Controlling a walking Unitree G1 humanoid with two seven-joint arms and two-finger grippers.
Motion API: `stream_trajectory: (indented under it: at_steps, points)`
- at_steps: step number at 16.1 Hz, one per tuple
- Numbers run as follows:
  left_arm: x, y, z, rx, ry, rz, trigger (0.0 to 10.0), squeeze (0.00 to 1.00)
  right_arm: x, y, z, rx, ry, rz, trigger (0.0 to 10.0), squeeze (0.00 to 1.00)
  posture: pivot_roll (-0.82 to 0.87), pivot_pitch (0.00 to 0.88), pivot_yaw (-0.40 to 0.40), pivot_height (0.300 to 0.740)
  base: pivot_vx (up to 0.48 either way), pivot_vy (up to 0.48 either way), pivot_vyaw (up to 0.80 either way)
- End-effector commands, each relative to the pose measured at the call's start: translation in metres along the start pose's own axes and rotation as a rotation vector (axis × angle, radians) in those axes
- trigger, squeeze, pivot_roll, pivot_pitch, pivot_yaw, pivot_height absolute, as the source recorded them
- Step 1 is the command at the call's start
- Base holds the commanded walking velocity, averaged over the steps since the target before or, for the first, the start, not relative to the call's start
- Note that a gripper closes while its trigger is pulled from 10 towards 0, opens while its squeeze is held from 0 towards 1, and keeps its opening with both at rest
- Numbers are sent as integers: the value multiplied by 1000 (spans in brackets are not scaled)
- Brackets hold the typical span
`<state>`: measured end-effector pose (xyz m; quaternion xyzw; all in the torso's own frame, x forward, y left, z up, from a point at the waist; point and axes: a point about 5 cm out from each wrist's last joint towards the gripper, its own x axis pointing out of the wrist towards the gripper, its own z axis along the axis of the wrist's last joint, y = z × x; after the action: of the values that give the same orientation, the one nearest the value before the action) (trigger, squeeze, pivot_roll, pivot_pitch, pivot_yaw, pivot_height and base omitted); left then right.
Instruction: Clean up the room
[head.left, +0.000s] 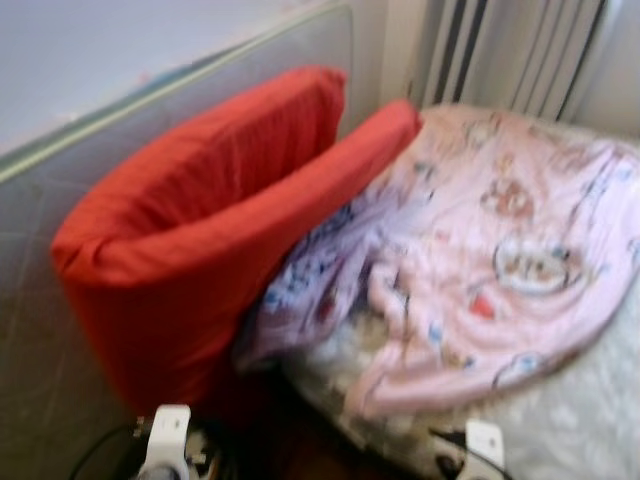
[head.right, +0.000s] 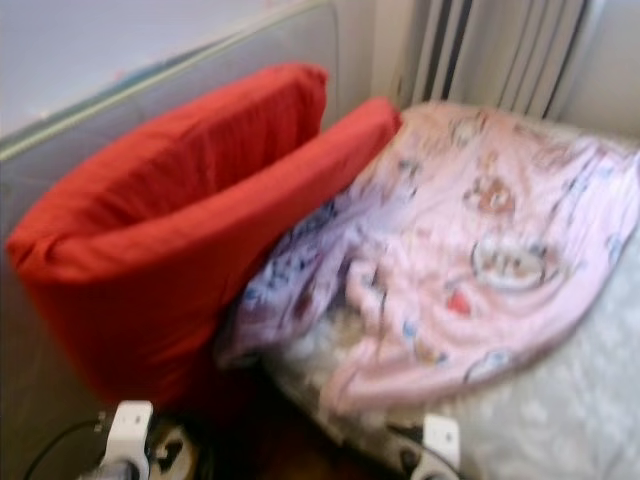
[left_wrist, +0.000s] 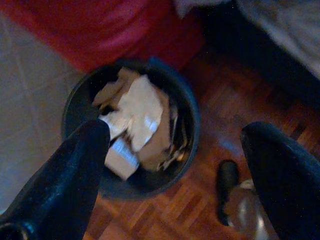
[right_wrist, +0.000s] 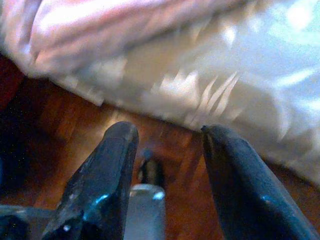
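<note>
My left gripper (left_wrist: 175, 132) is open and hangs over a dark round bin (left_wrist: 192, 120) on the parquet floor. The bin holds crumpled paper and cardboard (left_wrist: 140, 107). Nothing is between the fingers. Beside the bin, a small dark object (left_wrist: 227, 190) and something clear and shiny (left_wrist: 245, 212) lie on the floor, too blurred to name. My right gripper (right_wrist: 169, 131) is open and empty, low over the wooden floor at the edge of the bed's white sheet (right_wrist: 225, 85). The white wrist parts of both arms (head.left: 168, 432) (head.left: 486, 440) show at the bottom of the eye views.
A folded red cushion (head.left: 200, 230) leans on a grey upright mattress (head.left: 40, 300) at the left. A pink printed blanket (head.left: 500, 240) lies rumpled on the bed over white bedding (head.left: 580, 410). Curtains (head.left: 520, 50) hang behind. The picture is blurred.
</note>
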<state>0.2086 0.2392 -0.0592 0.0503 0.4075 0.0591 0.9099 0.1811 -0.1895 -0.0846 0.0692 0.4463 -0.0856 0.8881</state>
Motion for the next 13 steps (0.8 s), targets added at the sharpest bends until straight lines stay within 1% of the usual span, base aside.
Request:
stream_trajectory:
  at_steps: [1, 2, 4, 8, 13]
  points:
    - [-2, 9, -7, 0, 26, 23, 10000, 0, 1, 11, 1, 15, -3, 28, 10000, 0, 177, 55, 24, 740, 296, 0, 0]
    - [-2, 10, -7, -1, 25, 28, 10000, 0, 1, 11, 3, 20, -11, 30, 10000, 0, 177, 57, 25, 740, 274, 0, 0]
    - [-2, 10, -6, 1, 21, 29, 10000, 0, 2, 11, 7, 41, -30, 28, 10000, 0, 175, 59, 26, 740, 0, 0, 0]
    - [-2, 9, -6, 1, 18, 33, 10000, 0, 3, 13, 16, 51, -63, 36, 10000, 0, 170, 63, 25, 740, 0, 0, 0]
    - [-1, 9, -3, 1, 15, 33, 10000, 0, 3, 15, 20, 56, -70, 40, 10000, 0, 171, 67, 27, 740, 0, 0, 0]
